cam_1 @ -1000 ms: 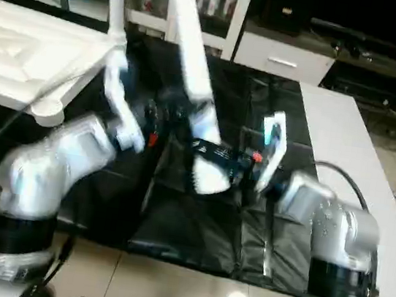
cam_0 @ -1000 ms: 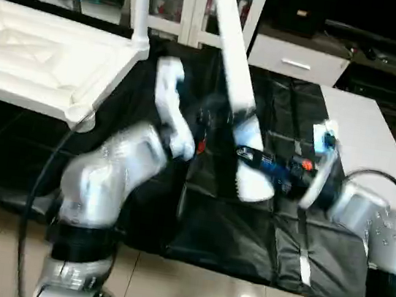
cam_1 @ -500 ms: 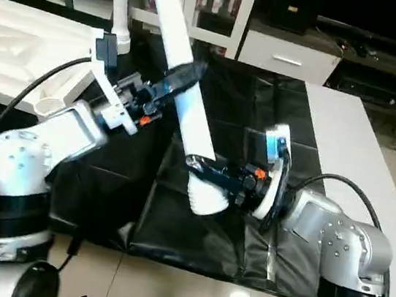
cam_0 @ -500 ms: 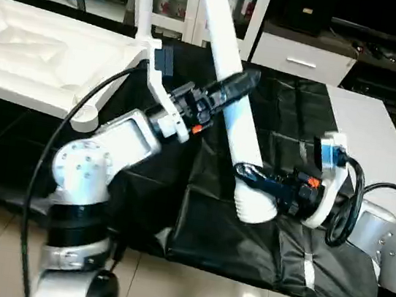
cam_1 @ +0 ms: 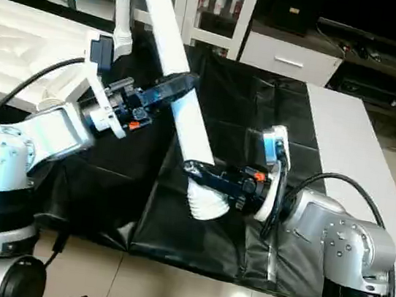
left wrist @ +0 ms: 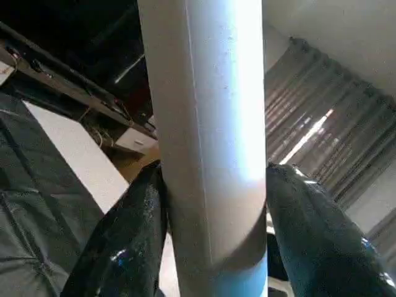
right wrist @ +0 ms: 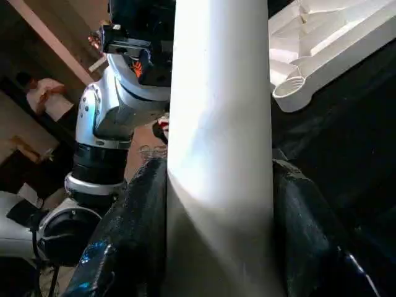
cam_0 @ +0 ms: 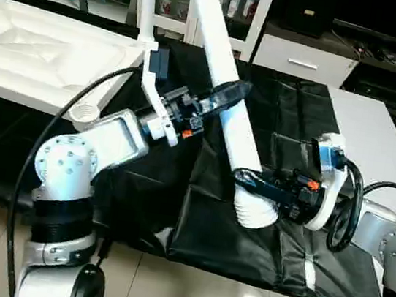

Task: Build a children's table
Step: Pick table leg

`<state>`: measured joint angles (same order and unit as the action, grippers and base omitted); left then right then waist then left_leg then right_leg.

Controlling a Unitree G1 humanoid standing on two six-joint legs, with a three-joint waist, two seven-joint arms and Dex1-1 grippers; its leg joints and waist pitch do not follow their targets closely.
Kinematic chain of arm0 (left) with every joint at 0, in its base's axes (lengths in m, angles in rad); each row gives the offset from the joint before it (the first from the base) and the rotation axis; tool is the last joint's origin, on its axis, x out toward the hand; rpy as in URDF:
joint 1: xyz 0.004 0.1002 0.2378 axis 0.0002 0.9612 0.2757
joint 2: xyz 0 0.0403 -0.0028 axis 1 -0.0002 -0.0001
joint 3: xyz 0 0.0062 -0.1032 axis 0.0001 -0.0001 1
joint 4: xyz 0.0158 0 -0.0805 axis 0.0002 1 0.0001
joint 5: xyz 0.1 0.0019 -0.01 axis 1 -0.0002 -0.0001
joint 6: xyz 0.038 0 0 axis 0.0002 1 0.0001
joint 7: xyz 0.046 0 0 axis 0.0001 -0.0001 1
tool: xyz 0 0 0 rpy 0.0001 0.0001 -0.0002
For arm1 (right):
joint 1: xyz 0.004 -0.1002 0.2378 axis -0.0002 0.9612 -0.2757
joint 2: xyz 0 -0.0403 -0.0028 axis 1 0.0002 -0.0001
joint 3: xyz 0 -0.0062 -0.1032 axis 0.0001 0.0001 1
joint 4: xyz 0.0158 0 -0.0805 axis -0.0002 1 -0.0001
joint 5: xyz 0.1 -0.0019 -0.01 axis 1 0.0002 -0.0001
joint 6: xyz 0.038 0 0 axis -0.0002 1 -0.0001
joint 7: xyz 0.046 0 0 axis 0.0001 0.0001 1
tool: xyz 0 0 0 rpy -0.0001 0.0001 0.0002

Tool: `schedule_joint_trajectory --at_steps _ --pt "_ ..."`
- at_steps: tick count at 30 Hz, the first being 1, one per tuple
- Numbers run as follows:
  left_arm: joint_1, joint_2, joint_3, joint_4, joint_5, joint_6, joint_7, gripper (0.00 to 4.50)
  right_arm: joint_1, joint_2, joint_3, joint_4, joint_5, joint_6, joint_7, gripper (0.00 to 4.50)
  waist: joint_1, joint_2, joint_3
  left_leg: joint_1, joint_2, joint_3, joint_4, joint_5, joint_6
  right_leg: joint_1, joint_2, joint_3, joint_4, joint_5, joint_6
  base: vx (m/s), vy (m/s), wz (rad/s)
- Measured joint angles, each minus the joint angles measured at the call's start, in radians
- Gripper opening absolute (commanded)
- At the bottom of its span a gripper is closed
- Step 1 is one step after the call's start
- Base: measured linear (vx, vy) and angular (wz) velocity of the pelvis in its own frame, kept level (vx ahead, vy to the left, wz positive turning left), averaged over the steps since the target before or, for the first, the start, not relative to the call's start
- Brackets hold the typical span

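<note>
A long white plastic tube leg crosses a black fabric-covered counter. The ribbed white plastic tabletop shows an X pattern at nine o'clock.

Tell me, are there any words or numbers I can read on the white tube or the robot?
None can be read.
The white tube leg: plain, no writing.
The tabletop: plain, no writing.
The right gripper has small orange and blue marks near it, too small to read.
</note>
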<state>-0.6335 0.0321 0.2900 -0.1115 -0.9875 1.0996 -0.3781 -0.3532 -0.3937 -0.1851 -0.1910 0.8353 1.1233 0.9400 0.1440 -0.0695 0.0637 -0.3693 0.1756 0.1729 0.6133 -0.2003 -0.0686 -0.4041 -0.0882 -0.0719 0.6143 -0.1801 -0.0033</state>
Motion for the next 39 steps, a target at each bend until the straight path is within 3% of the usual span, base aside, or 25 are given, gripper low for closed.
schedule_joint_trajectory --at_steps 4,16,19,24,28,35,39 --pt "0.000 0.004 0.000 0.000 -0.004 0.003 0.000 1.94 0.001 -0.004 0.010 -0.001 0.000 -0.009 -0.001 1.90 0.000 0.000 0.000 0.000 0.000 0.000 0.000 0.000 0.000 0.000 0.000 0.000 0.000 0.000 0.000 0.000 0.000 0.00" --pt "0.000 0.017 -0.012 0.000 -0.016 -0.017 -0.003 1.86 0.003 -0.012 0.040 -0.001 -0.018 -0.071 -0.006 1.90 0.000 0.000 0.000 0.000 0.000 0.000 0.000 0.000 0.000 0.000 0.000 0.000 0.000 0.000 0.000 0.000 0.000 0.00" --pt "0.000 0.031 -0.018 0.000 -0.015 -0.022 -0.016 1.86 0.003 -0.012 0.048 -0.001 -0.024 -0.087 -0.011 2.60 0.000 0.000 0.000 0.000 0.000 0.000 0.000 0.000 0.000 0.000 0.000 0.000 0.000 0.000 0.000 0.000 0.000 0.00" --pt "0.001 0.094 -0.121 -0.033 0.039 -0.055 -0.094 1.84 0.003 -0.008 0.054 0.000 -0.026 -0.107 -0.035 2.92 0.000 0.001 0.000 0.000 0.000 0.000 0.000 0.000 0.000 0.000 0.000 0.000 0.000 0.000 0.000 0.000 0.000 0.00" --pt "0.001 0.183 -0.239 -0.058 0.128 -0.096 -0.188 1.84 -0.002 -0.011 0.071 -0.003 -0.051 -0.145 -0.038 3.39 -0.001 0.003 0.001 0.001 0.000 0.000 -0.001 0.001 -0.001 0.000 0.000 0.000 0.001 0.000 0.000 0.000 0.000 0.00" --pt "-0.029 0.241 -0.311 -0.039 0.200 -0.160 -0.270 1.84 -0.004 -0.081 0.211 -0.021 -0.204 -0.247 -0.046 3.88 -0.002 0.003 0.001 0.002 0.000 0.000 -0.001 0.002 -0.003 0.000 0.000 0.000 0.001 0.000 0.000 0.000 0.000 0.00" --pt "-0.048 0.261 -0.335 -0.033 0.228 -0.211 -0.317 1.84 -0.005 -0.068 0.266 -0.020 -0.275 -0.305 -0.083 4.21 -0.002 0.003 0.000 0.002 0.000 0.000 -0.002 0.002 -0.003 0.000 0.000 0.000 0.001 0.000 0.000 0.000 0.000 0.00"
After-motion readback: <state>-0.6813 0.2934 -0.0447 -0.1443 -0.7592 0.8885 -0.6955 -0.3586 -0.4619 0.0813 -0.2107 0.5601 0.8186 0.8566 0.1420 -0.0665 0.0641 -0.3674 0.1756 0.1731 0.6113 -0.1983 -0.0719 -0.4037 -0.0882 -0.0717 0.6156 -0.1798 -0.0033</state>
